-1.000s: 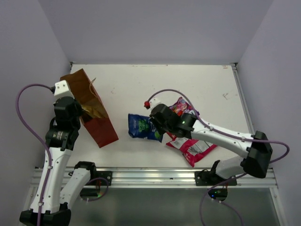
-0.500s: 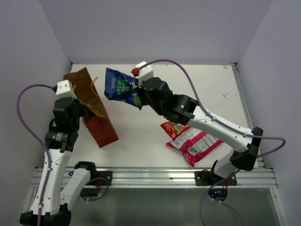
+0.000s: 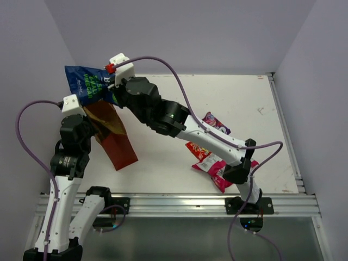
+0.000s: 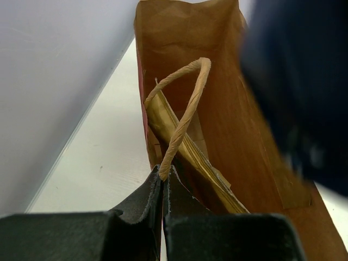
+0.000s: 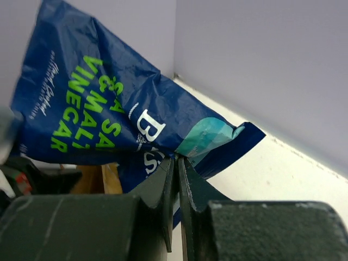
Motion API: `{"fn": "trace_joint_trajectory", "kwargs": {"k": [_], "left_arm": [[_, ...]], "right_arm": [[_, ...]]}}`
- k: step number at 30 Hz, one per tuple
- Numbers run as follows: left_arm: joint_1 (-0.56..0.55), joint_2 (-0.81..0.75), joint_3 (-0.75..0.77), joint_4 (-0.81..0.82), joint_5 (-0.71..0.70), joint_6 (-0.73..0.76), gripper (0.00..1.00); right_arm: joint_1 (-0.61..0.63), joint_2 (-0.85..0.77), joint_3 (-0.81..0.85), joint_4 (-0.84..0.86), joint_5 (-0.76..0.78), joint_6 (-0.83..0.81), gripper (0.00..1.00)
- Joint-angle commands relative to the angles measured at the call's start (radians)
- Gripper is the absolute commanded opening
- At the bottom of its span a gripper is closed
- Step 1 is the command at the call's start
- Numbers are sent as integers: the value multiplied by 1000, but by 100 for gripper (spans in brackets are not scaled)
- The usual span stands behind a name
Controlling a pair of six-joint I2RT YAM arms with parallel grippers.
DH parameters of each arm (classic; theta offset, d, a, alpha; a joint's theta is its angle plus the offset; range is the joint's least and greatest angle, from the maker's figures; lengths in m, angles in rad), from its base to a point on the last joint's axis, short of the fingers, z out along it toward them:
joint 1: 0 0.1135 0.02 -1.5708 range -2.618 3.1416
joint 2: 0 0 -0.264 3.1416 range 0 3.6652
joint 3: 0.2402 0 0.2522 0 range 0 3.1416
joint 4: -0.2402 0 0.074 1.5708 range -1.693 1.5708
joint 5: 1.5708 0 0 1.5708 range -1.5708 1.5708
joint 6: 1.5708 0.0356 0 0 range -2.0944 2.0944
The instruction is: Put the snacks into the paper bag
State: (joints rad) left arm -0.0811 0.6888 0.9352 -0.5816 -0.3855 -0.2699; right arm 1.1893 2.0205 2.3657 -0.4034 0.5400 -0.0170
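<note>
Now blue packet [image 3: 89, 84] has swung left, seemingly over paper bag [image 3: 117, 148].

The light fell soft and even from overhead. The white table [image 3: 228, 98] was bright without glare, and shadows under the arms were faint and short. In the left wrist view the dark blue packet [image 4: 304, 81] along the right edge was a smeared blur (too close to the lens), while the paper bag [image 4: 228, 125] looked sharper and dimmer inside. In the right wrist view the right gripper [image 5: 176, 168] at the bottom was dark and soft-edged, though the packet's lettering was crisp.
</note>
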Motion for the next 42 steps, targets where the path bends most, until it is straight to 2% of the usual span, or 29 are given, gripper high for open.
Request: {"fn": "trace_joint_trajectory", "kwargs": {"k": [1, 12, 18, 25, 34, 40, 42], "left_arm": [[-6, -6, 36, 0, -26, -8, 0], [-6, -12, 36, 2, -32, -6, 0], [-6, -15, 36, 3, -39, -3, 0], [-6, -20, 30, 6, -44, -2, 0], [-6, -43, 34, -7, -92, -6, 0], [-6, -46, 34, -11, -96, -8, 0], [-6, -43, 33, -7, -95, -6, 0]], "right_arm": [[10, 44, 138, 113, 2, -15, 8], [10, 158, 63, 261, -170, 135, 8], [10, 224, 92, 209, -189, 201, 7], [9, 241, 4, 135, -135, 189, 7], [-6, 244, -28, 49, 54, 101, 7], [-42, 238, -46, 2, 58, 89, 8], [-42, 241, -48, -17, 49, 83, 13]]}}
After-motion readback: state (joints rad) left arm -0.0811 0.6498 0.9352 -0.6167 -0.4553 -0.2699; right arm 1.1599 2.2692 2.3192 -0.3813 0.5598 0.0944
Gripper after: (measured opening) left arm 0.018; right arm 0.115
